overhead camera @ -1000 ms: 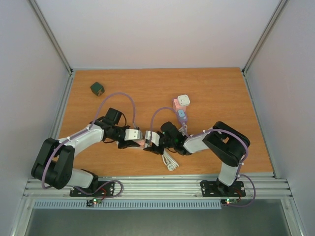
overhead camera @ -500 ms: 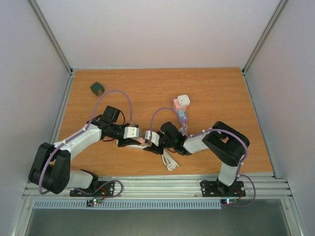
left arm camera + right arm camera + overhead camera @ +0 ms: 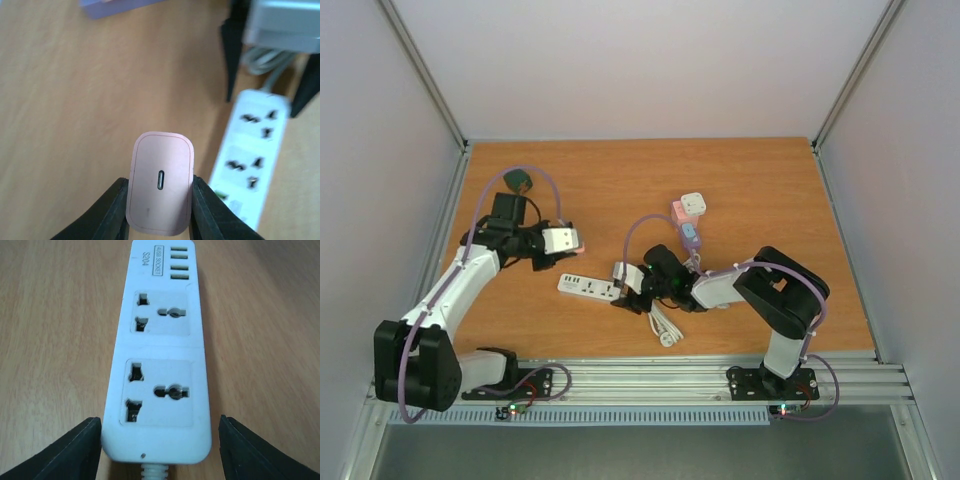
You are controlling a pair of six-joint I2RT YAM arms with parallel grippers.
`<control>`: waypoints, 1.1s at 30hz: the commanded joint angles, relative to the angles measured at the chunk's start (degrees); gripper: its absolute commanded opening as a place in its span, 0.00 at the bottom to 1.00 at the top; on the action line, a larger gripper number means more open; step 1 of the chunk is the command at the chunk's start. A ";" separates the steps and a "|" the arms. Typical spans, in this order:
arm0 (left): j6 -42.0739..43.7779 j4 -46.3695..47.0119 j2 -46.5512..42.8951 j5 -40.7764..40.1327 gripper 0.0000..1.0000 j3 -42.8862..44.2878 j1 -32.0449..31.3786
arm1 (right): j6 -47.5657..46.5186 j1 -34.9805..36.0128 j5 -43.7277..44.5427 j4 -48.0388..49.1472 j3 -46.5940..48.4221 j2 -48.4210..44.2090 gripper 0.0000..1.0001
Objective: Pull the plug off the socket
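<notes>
In the top view, the plug [image 3: 577, 247] is seen pinched in the left end effector [image 3: 572, 243] and held apart from the power strip [image 3: 588, 288], which lies on the desk [image 3: 770, 190] between the two end effectors. The right end effector [image 3: 623, 284] is set at the cable end of the strip. The pull itself is judged done, and the next move would call only for the plug to be carried aside and set down. In the left wrist view, the plug is squeezed between the two dark fingers [image 3: 107, 210], its flat face with a small slot turned to the camera. Its prongs are hidden behind it, and the strip ahead and to the right is blurred. In the right wrist view, the fingers [image 3: 75, 450] are spread on either side of the strip's near end. The right one is clearly apart from it, but contact by the left one cannot be told. Both sockets are seen empty, and the cable [image 3: 152, 471] is cut off by the lower edge.
</notes>
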 commanded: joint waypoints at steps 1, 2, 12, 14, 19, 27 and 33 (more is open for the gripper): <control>-4.71 7.71 -0.35 -8.56 0.10 3.44 2.52 | 3.39 0.26 -0.30 -6.92 4.87 -2.21 0.70; -6.30 9.81 0.24 -10.62 0.10 3.87 2.57 | 4.11 0.27 -0.49 -7.75 5.74 -2.66 0.75; -15.28 24.74 13.60 -27.72 0.10 12.26 2.58 | 8.53 0.31 -2.18 -12.72 10.25 -8.56 0.89; -15.94 26.29 16.98 -30.19 0.12 14.61 2.58 | 8.96 0.36 -1.91 -14.48 10.86 -10.05 0.89; -16.85 30.29 25.86 -35.54 0.12 20.85 2.58 | 9.46 0.25 -0.47 -17.95 11.26 -14.64 0.88; -15.91 35.88 39.46 -45.03 0.13 29.91 2.58 | 11.78 -0.50 2.70 -25.62 10.41 -20.46 0.89; -15.62 39.10 48.39 -50.07 0.13 36.22 2.58 | 12.72 -1.22 3.60 -31.81 9.03 -23.35 0.89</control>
